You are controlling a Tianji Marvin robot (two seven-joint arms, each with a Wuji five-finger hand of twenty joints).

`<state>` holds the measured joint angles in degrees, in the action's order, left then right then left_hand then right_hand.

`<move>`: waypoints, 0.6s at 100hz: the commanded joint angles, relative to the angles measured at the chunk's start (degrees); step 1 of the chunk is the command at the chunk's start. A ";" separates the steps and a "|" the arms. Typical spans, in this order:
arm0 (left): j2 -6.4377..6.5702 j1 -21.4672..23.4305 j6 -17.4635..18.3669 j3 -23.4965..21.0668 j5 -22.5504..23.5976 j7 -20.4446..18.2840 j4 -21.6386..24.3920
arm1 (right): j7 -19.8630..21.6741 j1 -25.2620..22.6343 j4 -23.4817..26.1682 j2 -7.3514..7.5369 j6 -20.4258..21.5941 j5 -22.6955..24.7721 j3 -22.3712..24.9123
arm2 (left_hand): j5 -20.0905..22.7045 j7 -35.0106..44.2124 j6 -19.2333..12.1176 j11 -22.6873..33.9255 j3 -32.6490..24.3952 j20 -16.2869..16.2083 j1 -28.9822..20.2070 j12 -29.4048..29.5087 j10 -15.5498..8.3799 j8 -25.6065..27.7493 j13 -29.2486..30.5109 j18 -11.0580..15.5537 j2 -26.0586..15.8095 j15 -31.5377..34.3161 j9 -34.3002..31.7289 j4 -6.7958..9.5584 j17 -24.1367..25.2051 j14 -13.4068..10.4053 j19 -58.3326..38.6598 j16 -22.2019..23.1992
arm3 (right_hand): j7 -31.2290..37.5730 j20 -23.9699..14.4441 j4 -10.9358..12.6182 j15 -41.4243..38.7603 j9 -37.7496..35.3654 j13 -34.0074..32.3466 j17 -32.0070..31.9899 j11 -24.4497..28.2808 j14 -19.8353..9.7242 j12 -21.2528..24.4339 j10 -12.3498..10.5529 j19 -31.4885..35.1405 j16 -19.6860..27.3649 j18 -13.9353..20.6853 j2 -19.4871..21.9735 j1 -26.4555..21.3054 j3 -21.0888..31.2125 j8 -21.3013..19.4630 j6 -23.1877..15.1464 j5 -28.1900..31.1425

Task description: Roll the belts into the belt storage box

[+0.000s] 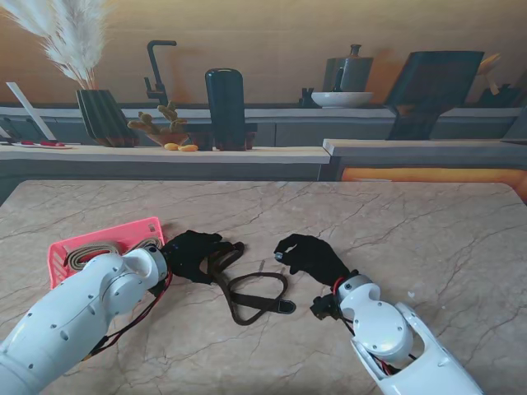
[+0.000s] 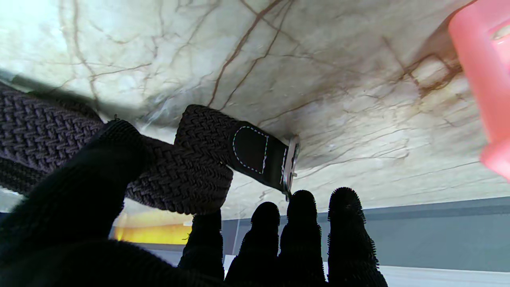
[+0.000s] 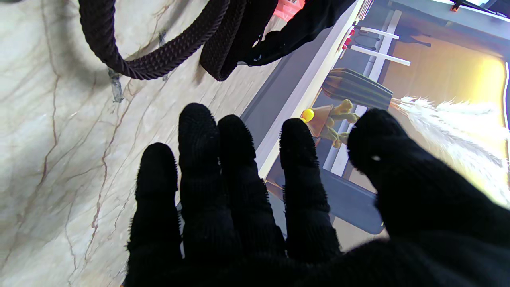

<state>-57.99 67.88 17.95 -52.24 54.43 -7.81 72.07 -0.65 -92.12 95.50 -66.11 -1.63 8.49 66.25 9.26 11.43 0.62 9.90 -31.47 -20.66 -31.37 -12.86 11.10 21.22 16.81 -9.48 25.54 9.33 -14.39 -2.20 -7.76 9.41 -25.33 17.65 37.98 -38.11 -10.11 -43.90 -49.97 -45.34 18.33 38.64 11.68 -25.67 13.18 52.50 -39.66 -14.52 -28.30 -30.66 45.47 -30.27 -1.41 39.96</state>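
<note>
1. Stand view takes in the marble counter [image 1: 395, 230], veined in brown, which carries everything else.
2. At the left side of the counter sits the pink belt storage box [image 1: 62, 245], partly hidden by the left arm; a rolled tan belt [image 1: 86, 254] lies inside it.
3. Just right of the box, the dark brown braided belt [image 1: 247, 292] lies on the counter in a loose loop, its far end gathered under the left hand and its free tip pointing toward the right arm.
4. The left hand [image 1: 193, 253], in a black glove, is closing around the dark belt. In the left wrist view the thumb [image 2: 91, 171] reaches across the braided strap [image 2: 179, 171], the strap folds back on itself, and the leather tab with its metal buckle [image 2: 291, 167] touches a fingertip [image 2: 303, 199]. A corner of the pink box [image 2: 482, 79] shows at the edge of that view.
5. The right hand [image 1: 309, 255], also gloved in black, hovers near the belt's loop without touching it and holds nothing. In the right wrist view its fingers [image 3: 199, 159] are spread apart over bare marble, with the belt's loop [image 3: 159, 59] lying beyond the fingertips.
</note>
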 commanded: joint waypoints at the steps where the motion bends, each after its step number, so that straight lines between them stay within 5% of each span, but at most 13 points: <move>1: -0.52 -0.19 -0.12 0.13 -0.61 0.08 -1.05 | -0.11 -0.47 0.46 -0.30 0.07 -0.10 0.00 | -1.50 4.76 -1.51 2.03 -2.95 -2.19 -0.93 -1.55 -1.78 5.10 3.13 -1.34 2.77 1.84 -1.24 -1.75 -0.97 -0.67 -2.60 1.27 | -0.26 -0.61 2.27 0.20 0.02 0.43 -0.35 -0.22 -1.57 0.13 -0.58 -0.67 -0.28 -0.70 -0.80 1.61 0.21 -0.60 -2.11 0.17; 11: -0.84 -0.52 -0.16 0.95 -2.75 0.32 -1.95 | -0.15 -0.50 0.49 -0.30 0.08 -0.05 0.09 | 0.07 15.28 -1.17 6.03 -5.17 -5.67 -2.58 -5.79 -4.17 12.53 9.79 -2.49 3.44 5.10 -10.11 -1.85 -2.89 -1.90 -8.76 4.34 | -0.09 -0.70 2.16 0.08 -0.09 0.32 -0.33 -0.19 -1.57 0.11 -0.61 -0.69 -0.35 -0.71 -0.49 1.57 -0.03 -0.57 -2.12 0.36; 21: -1.23 -0.49 0.49 1.33 -3.40 2.36 -2.46 | -0.30 -0.44 0.48 -0.37 -0.03 -0.18 0.06 | 8.24 25.12 -0.45 12.39 -8.04 -11.42 -4.76 -12.27 -7.92 17.53 19.37 -3.06 3.95 11.60 -21.33 -2.01 -5.37 -2.78 -17.52 10.25 | 0.13 -0.79 2.03 -0.05 -0.29 0.29 -0.39 -0.14 -1.45 0.09 -0.53 -0.75 -0.43 -0.79 -0.20 1.42 -0.44 -0.45 -2.21 0.47; 30: -1.56 -0.52 1.29 1.74 -4.24 3.68 -2.80 | -0.33 -0.40 0.43 -0.40 -0.10 -0.41 0.02 | 15.02 34.07 -3.26 18.62 -9.65 -15.00 -7.12 -16.80 -9.96 21.66 25.70 -2.99 3.76 18.55 -29.76 -2.09 -8.31 -3.00 -24.00 16.22 | 0.31 -0.86 1.95 -0.12 -0.37 0.34 -0.44 -0.15 -1.36 0.10 -0.50 -0.78 -0.48 -0.84 0.12 1.29 -0.82 -0.32 -2.24 0.58; 34: -1.66 -0.61 1.62 1.98 -4.60 3.91 -2.93 | -0.34 -0.41 0.43 -0.41 -0.09 -0.47 0.03 | 16.90 37.27 -5.14 20.70 -8.22 -15.80 -9.87 -18.31 -10.36 22.88 27.78 -2.99 5.30 21.03 -32.41 -4.72 -9.31 -3.12 -25.98 18.22 | 0.38 -0.89 1.93 -0.15 -0.41 0.36 -0.46 -0.15 -1.36 0.09 -0.47 -0.79 -0.50 -0.88 0.27 1.28 -1.02 -0.26 -2.21 0.58; 44: -2.05 -0.96 2.34 2.80 -5.62 5.23 -3.71 | -0.39 -0.48 0.45 -0.40 0.15 -0.47 0.15 | 23.40 46.86 -10.26 18.20 -0.93 -16.67 -17.96 -29.26 -10.91 18.23 33.32 -3.30 5.74 27.70 -43.36 -5.52 -12.44 -3.07 -31.45 21.98 | 0.55 -0.96 1.96 -0.29 -0.58 0.26 -0.46 -0.12 -1.26 0.08 -0.39 -0.81 -0.57 -0.89 0.55 1.17 -1.38 -0.10 -2.24 0.67; 60: -3.13 -0.50 2.08 3.05 -5.39 11.86 -4.65 | -0.58 -0.69 0.54 -0.40 0.36 -0.21 0.38 | 28.55 49.54 -9.20 17.45 -3.07 -16.35 -19.31 -28.71 -9.76 11.79 36.80 -3.42 6.48 30.95 -48.72 -5.88 -15.54 -2.35 -35.61 22.10 | 0.88 -1.08 2.01 -0.40 -0.77 0.18 -0.40 -0.07 -1.25 0.04 -0.42 -0.82 -0.63 -0.85 0.80 1.01 -1.91 0.18 -2.25 0.80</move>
<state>-60.00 66.47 20.30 -49.01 48.24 1.92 67.42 -0.97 -92.35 95.59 -66.25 -1.55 8.08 66.61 36.13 58.43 -7.86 26.67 -31.42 -36.19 -46.74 -41.14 2.64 34.39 52.04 -11.99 30.25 38.74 -59.49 -7.65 -22.50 9.04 -58.74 39.05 38.05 -38.11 -10.11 -43.90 -49.97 -45.30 18.30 38.64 11.68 -25.66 13.18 52.44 -39.66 -15.14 -28.26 -30.66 44.42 -30.25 -1.43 39.96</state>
